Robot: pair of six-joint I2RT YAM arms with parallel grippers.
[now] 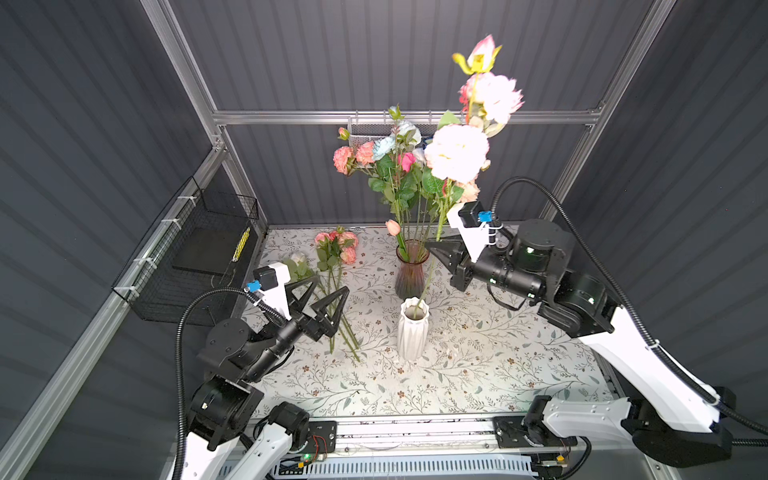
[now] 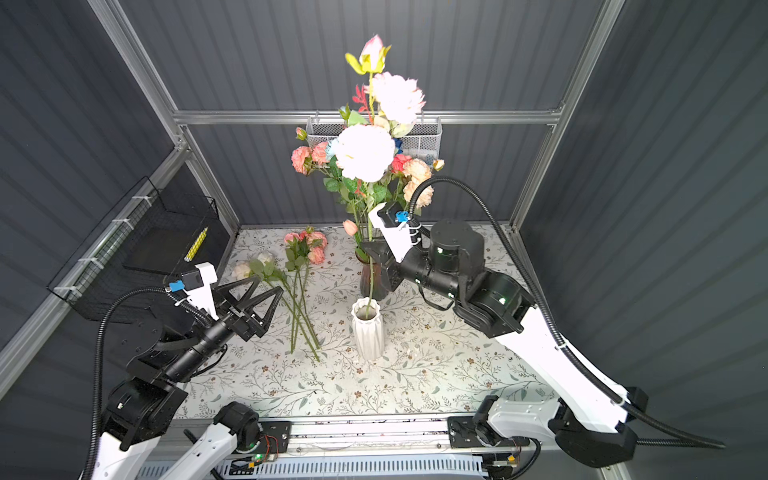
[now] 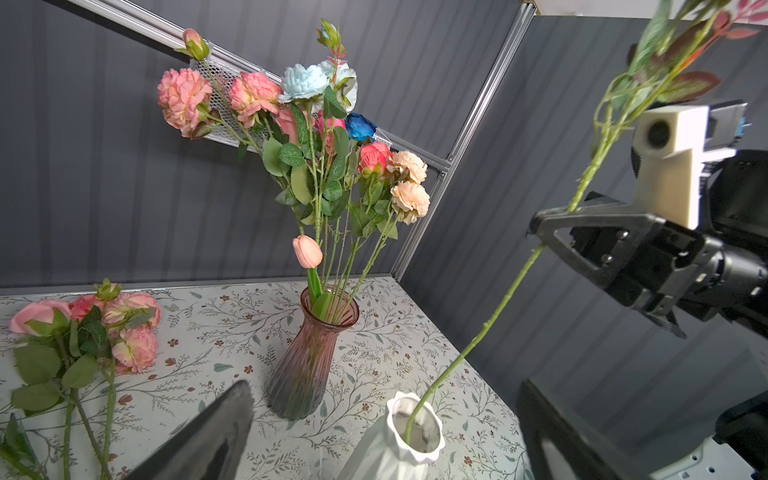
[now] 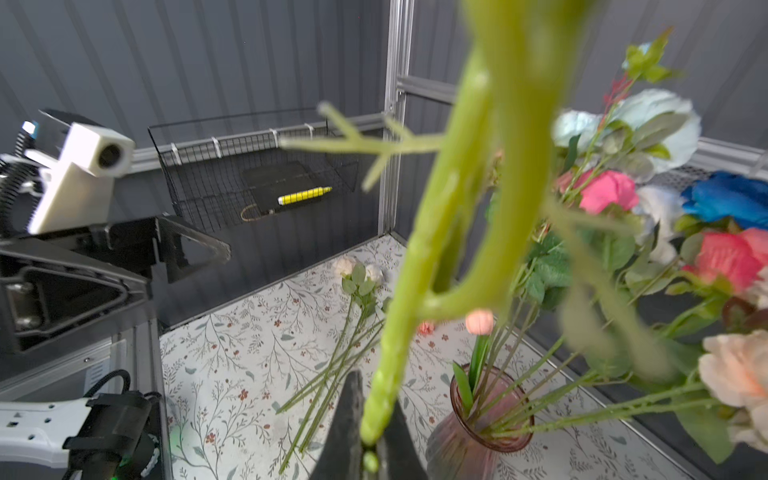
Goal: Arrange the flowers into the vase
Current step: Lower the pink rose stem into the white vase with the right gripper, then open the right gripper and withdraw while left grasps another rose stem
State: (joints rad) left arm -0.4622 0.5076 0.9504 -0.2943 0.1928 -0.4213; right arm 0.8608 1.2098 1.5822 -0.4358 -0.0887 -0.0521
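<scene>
R tool (image 1: 432,246) clamped on peony stem (image 3: 486,325); stem's lower end sits inside white vase (image 1: 412,332), blooms high above it. L tool (image 1: 330,284) jaws wide apart, empty, left of white vase, over loose flowers (image 1: 337,249) lying on worktop (image 1: 478,365). Pink vase (image 1: 410,274) w/ bouquet just behind white vase.

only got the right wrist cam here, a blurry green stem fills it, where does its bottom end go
observer: the stem runs down into the mouth of the white vase, which stands in front of the pink glass vase.
operator: whats at the top of it
observer: big pale pink peony blooms, with a bud above them.
operator: anything on the table besides the cream roses
observer: yes, a bunch of pink roses lies beside them, mostly hidden behind your stem.
</scene>
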